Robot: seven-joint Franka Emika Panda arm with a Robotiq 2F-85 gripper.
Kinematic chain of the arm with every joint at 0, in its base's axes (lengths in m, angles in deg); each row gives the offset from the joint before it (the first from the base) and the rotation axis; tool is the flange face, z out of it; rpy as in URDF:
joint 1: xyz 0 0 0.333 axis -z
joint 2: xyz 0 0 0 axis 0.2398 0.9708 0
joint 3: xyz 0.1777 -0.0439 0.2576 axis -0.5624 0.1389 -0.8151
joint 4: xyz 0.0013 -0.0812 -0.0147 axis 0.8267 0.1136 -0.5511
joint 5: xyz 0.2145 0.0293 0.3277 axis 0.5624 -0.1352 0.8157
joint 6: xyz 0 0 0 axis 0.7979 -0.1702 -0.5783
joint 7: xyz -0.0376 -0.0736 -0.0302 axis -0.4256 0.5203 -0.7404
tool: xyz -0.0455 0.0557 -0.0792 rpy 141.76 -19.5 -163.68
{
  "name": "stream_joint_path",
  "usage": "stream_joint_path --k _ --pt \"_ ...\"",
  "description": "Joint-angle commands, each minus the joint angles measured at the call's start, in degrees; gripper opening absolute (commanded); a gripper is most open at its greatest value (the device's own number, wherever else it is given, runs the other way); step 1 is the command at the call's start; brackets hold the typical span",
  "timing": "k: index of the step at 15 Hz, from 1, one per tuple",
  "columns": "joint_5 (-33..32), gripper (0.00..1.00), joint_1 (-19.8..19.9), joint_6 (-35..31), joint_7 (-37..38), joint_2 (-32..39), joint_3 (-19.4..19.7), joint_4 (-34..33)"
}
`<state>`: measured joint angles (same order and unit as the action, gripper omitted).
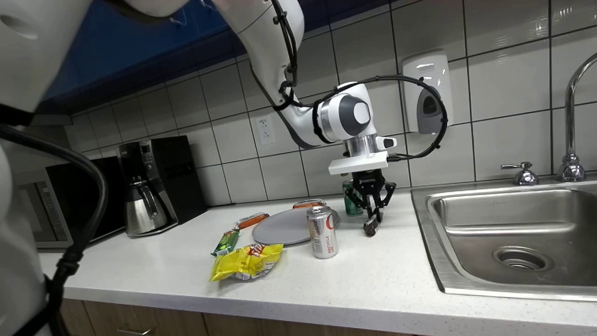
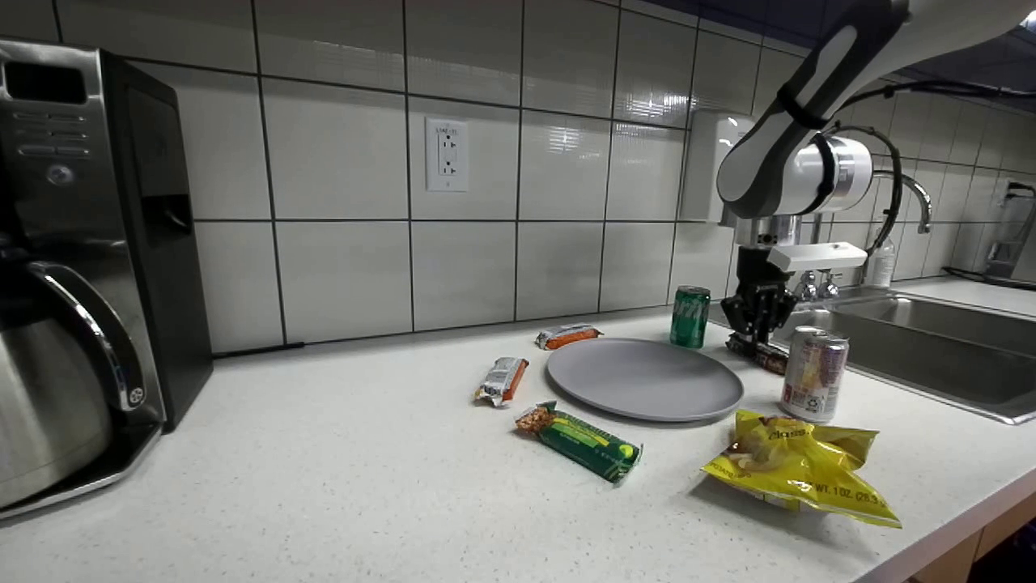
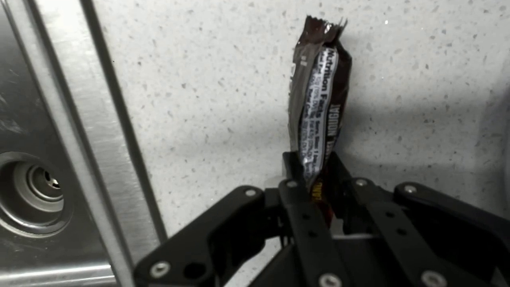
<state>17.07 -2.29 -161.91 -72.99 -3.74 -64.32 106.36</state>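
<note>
My gripper [image 3: 312,169] is shut around the middle of a dark brown wrapped candy bar [image 3: 318,99]. The bar's ends point away from the fingers over the white speckled counter. In the exterior views the gripper [image 1: 373,210] [image 2: 759,328] points down, with the bar [image 1: 371,226] [image 2: 773,359] low at the counter. I cannot tell whether the bar touches the surface. A green can [image 1: 353,200] [image 2: 689,317] stands close by, toward the wall. A silver can [image 1: 322,233] [image 2: 815,376] and a grey plate [image 1: 282,227] [image 2: 643,379] are also near.
A steel sink [image 1: 426,233] lies beside the gripper; its rim [image 3: 95,131] shows in the wrist view. A yellow chip bag [image 2: 801,465], a green wrapped bar [image 2: 589,445] and two orange-and-silver packets [image 2: 502,380] [image 2: 568,334] lie around the plate. A coffee maker [image 1: 161,182] and faucet [image 1: 570,116] stand farther off.
</note>
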Motion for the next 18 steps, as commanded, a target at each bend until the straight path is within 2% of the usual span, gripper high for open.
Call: stream_joint_path --k 1,8,18 --pt "1.70 0.05 2.06 1.32 -1.81 -3.02 -2.18 0.84" --pt "1.79 0.05 1.07 1.26 -1.42 -8.67 -3.04 3.66" --pt "1.38 0.05 -0.85 0.04 -0.82 -20.22 -2.80 11.62"
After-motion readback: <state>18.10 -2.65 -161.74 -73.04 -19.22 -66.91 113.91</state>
